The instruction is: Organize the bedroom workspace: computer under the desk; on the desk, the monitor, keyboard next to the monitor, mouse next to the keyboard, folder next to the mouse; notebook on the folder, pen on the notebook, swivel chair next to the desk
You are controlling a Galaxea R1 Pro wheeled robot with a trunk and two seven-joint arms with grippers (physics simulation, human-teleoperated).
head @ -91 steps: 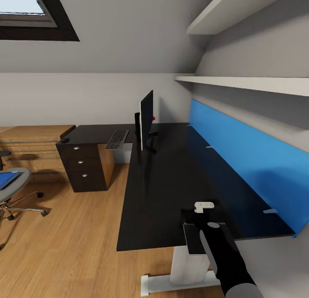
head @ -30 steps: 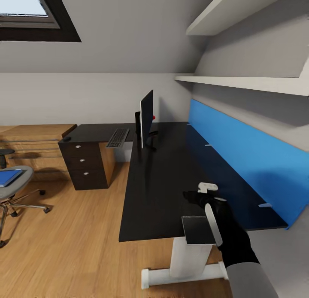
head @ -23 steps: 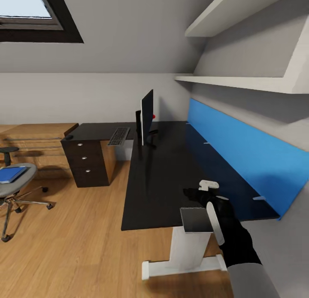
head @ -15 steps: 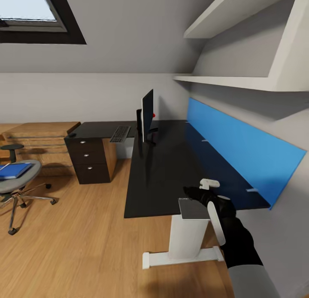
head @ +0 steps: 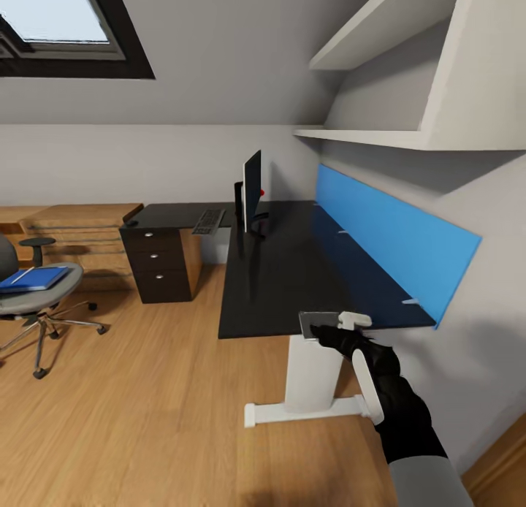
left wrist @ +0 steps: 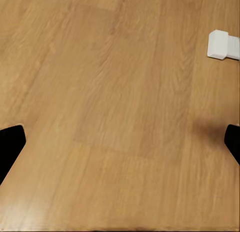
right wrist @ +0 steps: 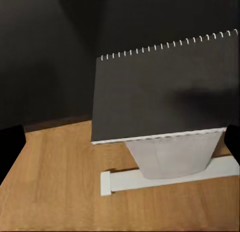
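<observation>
My right gripper is open over the notebook, a grey spiral-bound pad, lying across the front edge of the desk, above its white pedestal. On the glossy black top, far back, the monitor stands with the keyboard to its left and the small mouse at the far corner. At the left stands the swivel chair with the blue folder on its seat. My left gripper hangs open over bare floor. The pen lies on the folder; the computer is out of view.
A black drawer unit sits under the desk's far wing, with low wooden shelving beside it. A blue back panel and white wall shelves line the right wall. The desk's white foot rests on the wooden floor.
The whole view has pulled back and turned, so the desk looks farther away and the chair shows more fully. The notebook lies below my open right gripper, at the desk's front edge.
</observation>
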